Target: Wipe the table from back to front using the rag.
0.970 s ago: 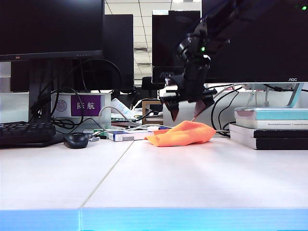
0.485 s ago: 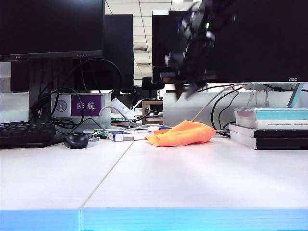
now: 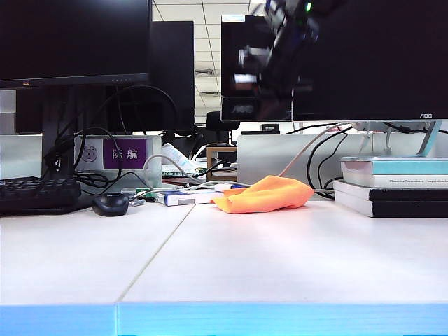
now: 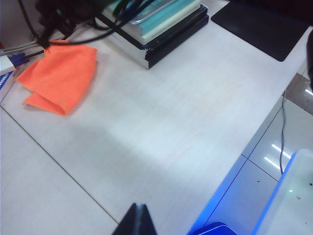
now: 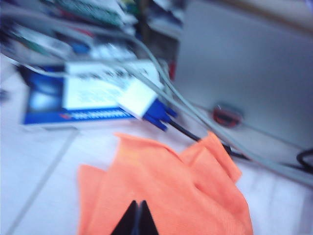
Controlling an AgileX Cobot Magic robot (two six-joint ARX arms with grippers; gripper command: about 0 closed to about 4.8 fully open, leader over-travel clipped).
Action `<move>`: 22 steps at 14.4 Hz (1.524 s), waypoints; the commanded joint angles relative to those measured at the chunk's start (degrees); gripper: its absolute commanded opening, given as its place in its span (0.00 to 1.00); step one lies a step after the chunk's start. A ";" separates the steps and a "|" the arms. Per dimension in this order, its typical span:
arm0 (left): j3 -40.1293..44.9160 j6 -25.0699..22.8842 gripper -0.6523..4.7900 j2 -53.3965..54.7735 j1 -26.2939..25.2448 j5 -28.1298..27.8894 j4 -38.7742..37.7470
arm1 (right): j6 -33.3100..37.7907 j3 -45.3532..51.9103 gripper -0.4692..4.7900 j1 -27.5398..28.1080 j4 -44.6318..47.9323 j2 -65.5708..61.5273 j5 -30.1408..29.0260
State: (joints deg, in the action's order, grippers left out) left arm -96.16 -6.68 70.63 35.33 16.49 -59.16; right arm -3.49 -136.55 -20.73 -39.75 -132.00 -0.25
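The orange rag (image 3: 264, 194) lies crumpled at the back of the white table (image 3: 280, 259), beside the cables. My right gripper (image 3: 269, 70) hangs blurred high above it, in front of a monitor. In the right wrist view its fingertips (image 5: 138, 203) are pressed together with nothing between them, over the rag (image 5: 166, 186). My left gripper (image 4: 139, 208) is shut and empty above the table's front part (image 4: 171, 122), well away from the rag (image 4: 58, 78). The left gripper does not show in the exterior view.
A stack of books (image 3: 392, 185) stands right of the rag. A blue and white box (image 3: 178, 198), cables, a mouse (image 3: 110, 204) and a keyboard (image 3: 35, 192) lie at the back left. Monitors line the back. A black mat (image 4: 259, 24) lies beyond the books.
My right gripper has risen from just above the rag to well above it and closed its open jaws. The rag has not moved. The left arm has kept still.
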 commanded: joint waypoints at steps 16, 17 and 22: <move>-0.22 -2.27 0.11 -6.19 0.04 -3.13 6.25 | -0.11 1.55 0.09 -1.18 -29.11 48.33 -4.85; -0.22 -2.29 0.11 -7.98 0.04 -3.87 5.46 | 0.02 5.18 0.09 -1.18 -29.03 50.95 -4.81; -0.15 -2.32 0.11 -16.39 0.04 -5.53 1.33 | 0.70 39.17 0.09 -1.95 -15.15 68.19 -6.19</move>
State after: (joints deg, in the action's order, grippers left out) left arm -96.18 -9.17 55.09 35.33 12.14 -56.66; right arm -3.09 -101.73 -22.41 -60.80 -66.76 -5.30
